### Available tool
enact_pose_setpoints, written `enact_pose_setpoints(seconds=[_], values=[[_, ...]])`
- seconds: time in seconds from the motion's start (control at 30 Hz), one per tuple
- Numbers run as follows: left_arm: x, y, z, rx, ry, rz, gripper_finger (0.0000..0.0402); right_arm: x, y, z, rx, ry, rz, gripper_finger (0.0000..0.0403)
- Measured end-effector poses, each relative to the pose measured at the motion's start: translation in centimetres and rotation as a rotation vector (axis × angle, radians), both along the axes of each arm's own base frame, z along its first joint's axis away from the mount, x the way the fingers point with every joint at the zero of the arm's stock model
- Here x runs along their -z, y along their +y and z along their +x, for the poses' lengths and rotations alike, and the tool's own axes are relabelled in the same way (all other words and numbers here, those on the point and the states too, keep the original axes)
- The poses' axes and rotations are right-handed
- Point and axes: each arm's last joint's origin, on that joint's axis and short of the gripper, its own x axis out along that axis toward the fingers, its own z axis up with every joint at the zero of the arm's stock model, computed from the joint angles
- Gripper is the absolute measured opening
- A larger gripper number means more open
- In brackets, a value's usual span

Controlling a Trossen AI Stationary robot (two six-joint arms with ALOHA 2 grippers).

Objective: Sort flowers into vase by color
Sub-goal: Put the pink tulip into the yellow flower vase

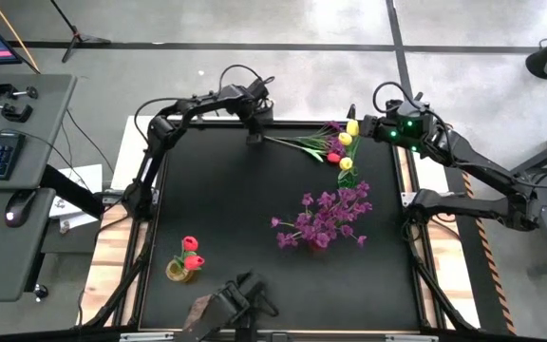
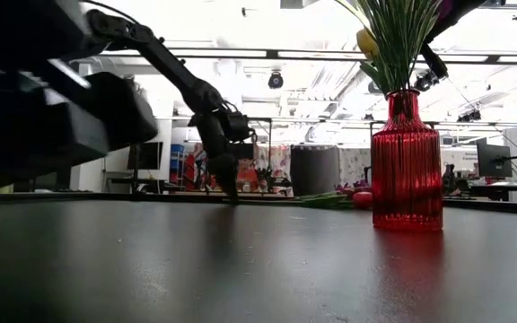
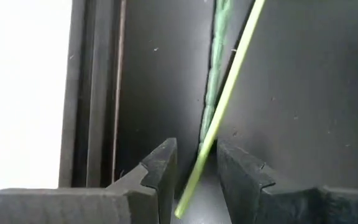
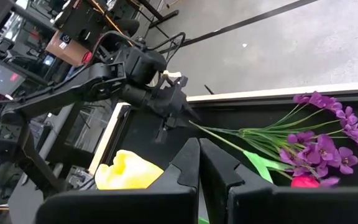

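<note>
Here, the left gripper (image 1: pixel 254 139) straddles, jaws apart, the thin green stem end (image 3: pixel 211 134) of loose artificial flowers (image 1: pixel 326 144) lying at the black table's (image 1: pixel 226 209) far edge, right of which the right gripper (image 1: pixel 360 123) hovers clenched beside a yellow tulip (image 4: pixel 126 170).

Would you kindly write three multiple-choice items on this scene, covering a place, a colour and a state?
1. Where is the left tool?
A. at the table's edge, astride a stem
B. beside the keyboard
C. above the red tulips
2. The flowers in the red vase are:
A. yellow
B. purple
C. white
3. The right tool is:
A. wide open
B. shut
C. out of view
Answers: 1 A, the green stem passes through it; 2 B, purple blooms top the vase; 3 B, it shows no gap.
</note>
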Motion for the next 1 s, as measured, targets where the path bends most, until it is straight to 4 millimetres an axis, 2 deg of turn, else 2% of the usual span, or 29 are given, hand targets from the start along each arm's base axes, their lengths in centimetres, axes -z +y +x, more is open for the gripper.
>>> enact_pose_setpoints(seconds=[0.37, 0.43, 0.57, 0.63, 0.83, 1.0], values=[[-0.1, 0.0, -0.4, -0.003, 0.041, 0.004, 0.0089, 0.0, 0.0, 0.0, 0.022, 0.007, -0.01, 0.0], [-0.1, 0.0, -0.4, -0.009, 0.066, 0.031, 0.0074, 0.0, 0.0, 0.0, 0.022, 0.007, -0.01, 0.0], [-0.4, -0.1, -0.6, -0.049, 0.133, 0.041, 0.0012, 0.0, 0.0, 0.0, 0.021, 0.008, -0.011, 0.0], [-0.8, -0.2, -1.0, -0.08, 0.173, 0.008, 0.0009, 0.0, 0.0, 0.0, 0.02, 0.01, -0.014, 0.0], [-4.3, -0.7, -1.4, -0.141, 0.183, -0.024, 0.0002, 0.0, 0.0, 0.0, 0.018, 0.013, -0.016, 0.0], [-8.7, -1.9, -2.4, -0.194, 0.141, -0.02, 0.0001, 0.0, 0.0, 0.0, 0.018, 0.013, -0.018, 0.0]])
